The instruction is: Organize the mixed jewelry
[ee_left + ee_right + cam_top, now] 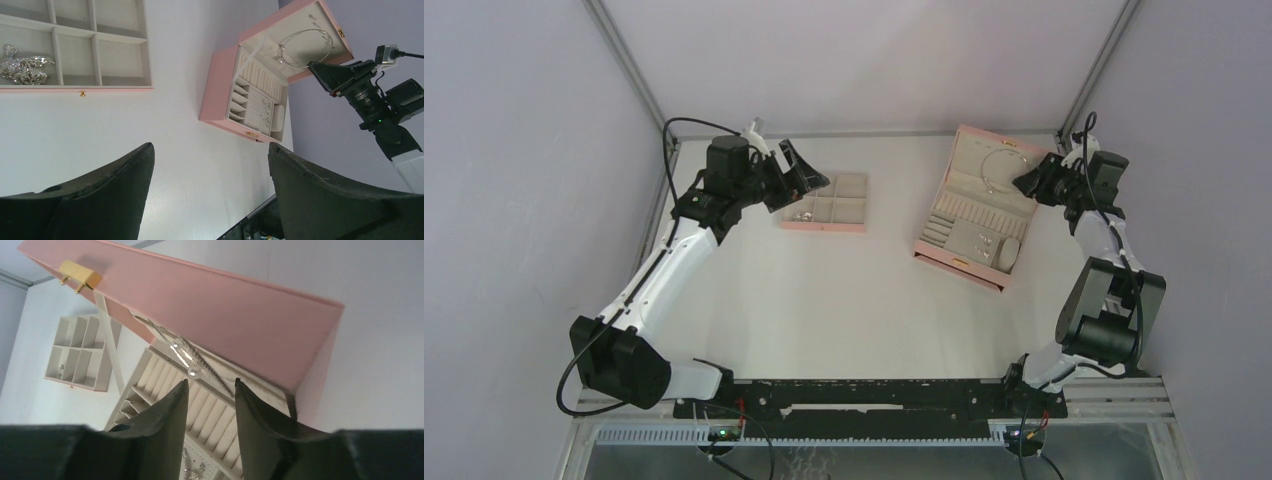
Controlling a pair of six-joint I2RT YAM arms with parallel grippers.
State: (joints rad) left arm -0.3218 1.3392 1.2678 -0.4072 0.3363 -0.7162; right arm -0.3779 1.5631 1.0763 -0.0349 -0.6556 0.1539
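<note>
the sorting is looking partly done, judging by how things are lying. a thin silver hoop (pixel 186 355) is resting inside the raised lid of an open pink box (pixel 216 90), just beyond the tips of the right gripper (pixel 210 385), whose jaws are standing a little apart with nothing between them. tiny silver pieces (pixel 265 111) are sitting in the box's front compartment. a sparkling chain cluster (pixel 25 65) is lying in one compartment of a separate pink tray (pixel 75 89), well apart from the box; whether it needs moving is unclear. the left gripper (pixel 210 150) is hanging near the tray, jaws wide apart and empty. everything is sitting on a plain white table (pixel 844 300), enclosed by pale lilac walls (pixel 514 150) with metal corner posts.
</note>
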